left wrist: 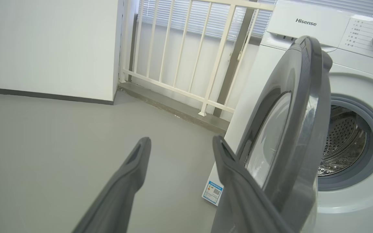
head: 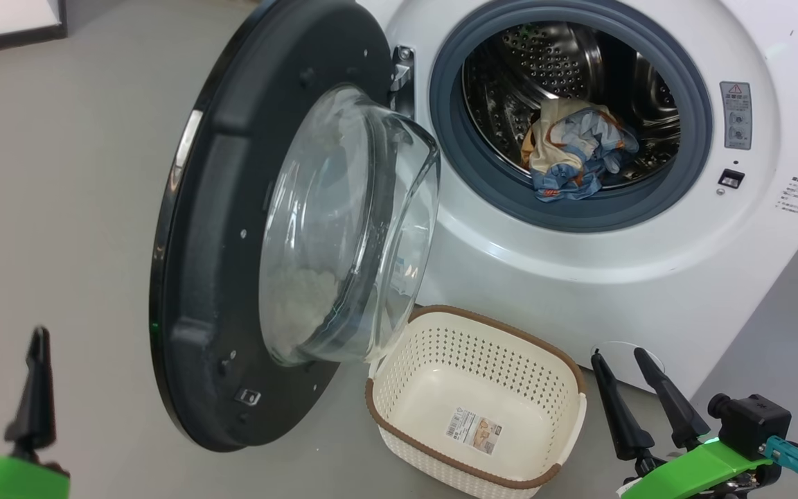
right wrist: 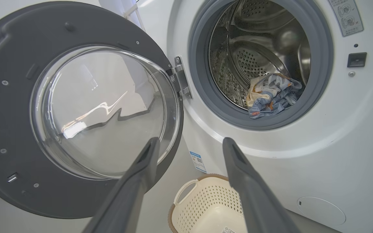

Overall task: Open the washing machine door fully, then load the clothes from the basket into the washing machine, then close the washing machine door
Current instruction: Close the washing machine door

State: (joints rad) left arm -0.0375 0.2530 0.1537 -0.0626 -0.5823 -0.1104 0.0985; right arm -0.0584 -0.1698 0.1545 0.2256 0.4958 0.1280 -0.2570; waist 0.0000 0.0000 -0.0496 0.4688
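The washing machine stands with its door swung out to the left, glass bowl facing the drum. The clothes lie bunched at the front of the steel drum, blue and cream; in the right wrist view the clothes rest just behind the grey gasket. The basket sits on the floor below the door with only a label inside. My left gripper is open at the lower left, left of the door's outer rim. My right gripper is open beside the basket, holding nothing.
Grey floor stretches left of the door. A white wall and a cream railing stand behind the machine's left side. The machine's control panel tops its front. A round white flap sits low on the machine.
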